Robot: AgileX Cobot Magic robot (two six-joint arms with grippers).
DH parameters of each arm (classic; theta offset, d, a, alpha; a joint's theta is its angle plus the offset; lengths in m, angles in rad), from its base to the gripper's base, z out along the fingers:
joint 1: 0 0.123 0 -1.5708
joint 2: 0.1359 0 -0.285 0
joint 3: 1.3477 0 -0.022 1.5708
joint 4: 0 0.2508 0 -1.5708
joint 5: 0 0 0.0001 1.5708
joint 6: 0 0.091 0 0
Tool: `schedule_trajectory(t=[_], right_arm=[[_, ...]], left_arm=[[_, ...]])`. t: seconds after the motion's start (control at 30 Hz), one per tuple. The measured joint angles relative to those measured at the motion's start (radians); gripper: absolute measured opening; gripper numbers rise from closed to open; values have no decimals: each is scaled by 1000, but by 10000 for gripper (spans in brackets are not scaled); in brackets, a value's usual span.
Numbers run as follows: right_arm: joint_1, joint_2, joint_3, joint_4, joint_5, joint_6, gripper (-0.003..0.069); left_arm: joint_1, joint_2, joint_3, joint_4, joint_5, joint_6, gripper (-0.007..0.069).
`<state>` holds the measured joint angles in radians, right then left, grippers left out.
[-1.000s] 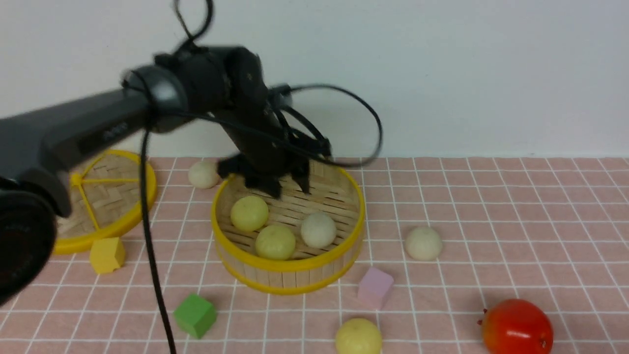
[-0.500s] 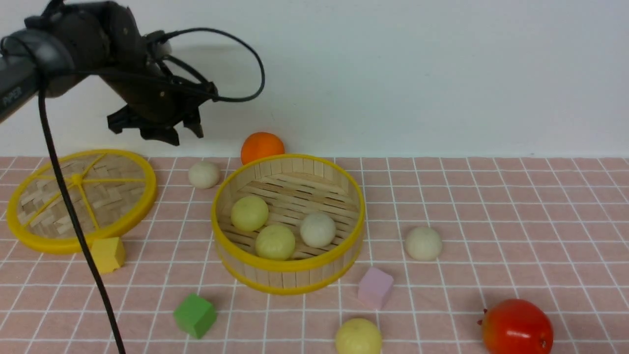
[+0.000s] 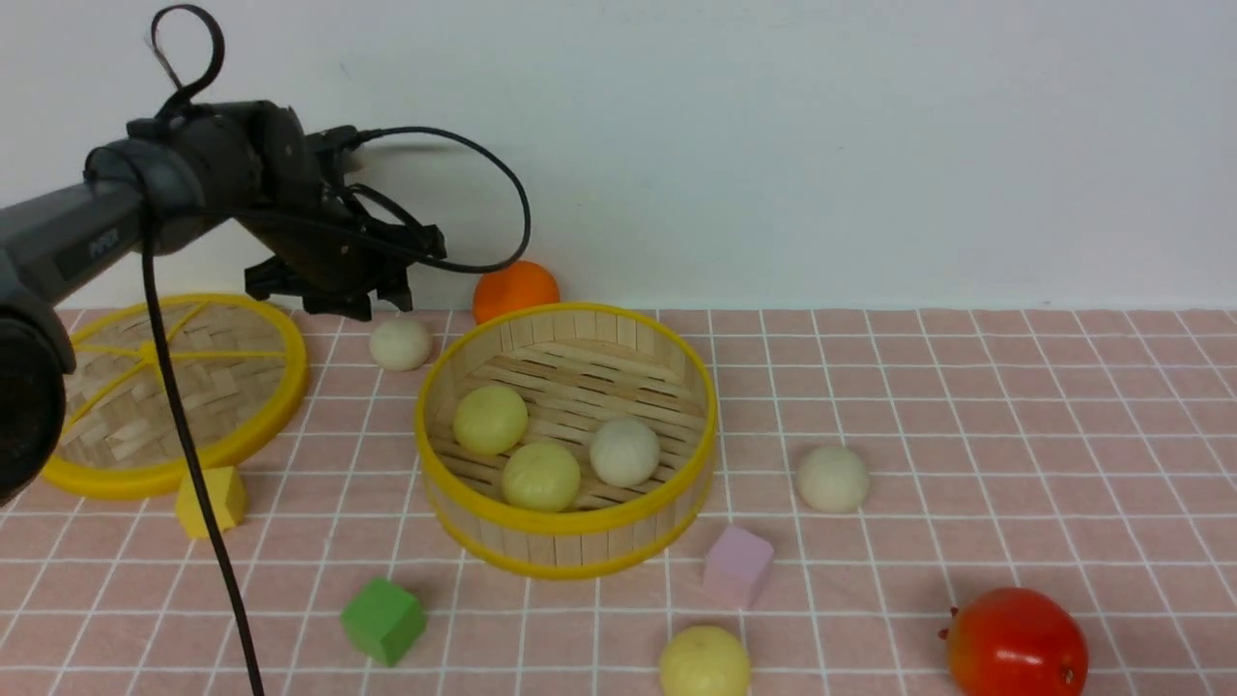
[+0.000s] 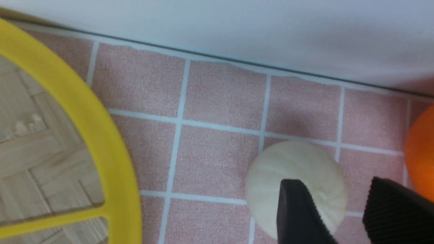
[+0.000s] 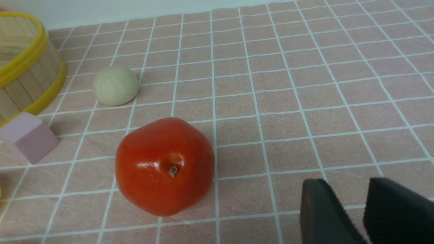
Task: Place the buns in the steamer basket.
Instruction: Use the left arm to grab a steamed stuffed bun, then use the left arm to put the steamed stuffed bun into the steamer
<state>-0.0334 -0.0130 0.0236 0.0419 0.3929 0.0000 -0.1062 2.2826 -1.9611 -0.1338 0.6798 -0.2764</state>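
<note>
L tool point(image 3: 338, 300) hung over back of bench point(image 3: 966, 387), close to wall. Fingers point(image 4: 298, 217) apart, nothing btwn them. Off-white bun point(image 3: 400, 343) lay on bench just below it; wrist view had one finger overlapping that bun, contact not clear. Orange point(image 3: 515, 288) just beside L tool on basket side. Lid point(image 3: 275, 425) flat on the other side.

Basket point(image 3: 570, 524) upright, near L tool, toward robot. Inside: yellow bun point(image 3: 491, 419), 2nd yellow bun point(image 3: 541, 476), white bun point(image 3: 625, 451), the last 2 nearly touching.

R tool point(image 5: 352, 189) low over bench, seen in wrist view only; fingers a narrow gap apart, gripping nothing. Red fruit point(image 5: 165, 166) near, ahead of it. Pale bun point(image 5: 116, 85) farther off, past fruit, on bench outside basket. Pink block point(image 5: 28, 137) beside basket wall.

3rd yellow bun point(image 3: 704, 662) at front edge of bench, well apart from L tool. Green block point(image 3: 383, 619) and yellow block point(image 3: 211, 500) also loose on bench.
</note>
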Motion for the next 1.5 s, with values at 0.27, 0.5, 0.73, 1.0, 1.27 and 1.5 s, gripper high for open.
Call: schedule_trajectory(t=[0.27, 0.5, 0.73, 1.0, 1.27, 1.5], right_arm=[[0, 0, 0, 0, 0, 0, 239], [0, 0, 0, 0, 0, 0, 239], [0, 0, 0, 0, 0, 0, 239], [0, 0, 0, 0, 0, 0, 239], [0, 0, 0, 0, 0, 0, 239], [0, 0, 0, 0, 0, 0, 239]], left_arm=[[0, 36, 0, -8, -21, 1, 328], [0, 36, 0, -9, -38, 26, 181], [0, 36, 0, -5, -34, 30, 13], [0, 27, 0, -4, -21, 30, 13], [-14, -122, 0, -4, 50, 34, 13], [-95, -190, 3, -101, 189, 109, 13]])
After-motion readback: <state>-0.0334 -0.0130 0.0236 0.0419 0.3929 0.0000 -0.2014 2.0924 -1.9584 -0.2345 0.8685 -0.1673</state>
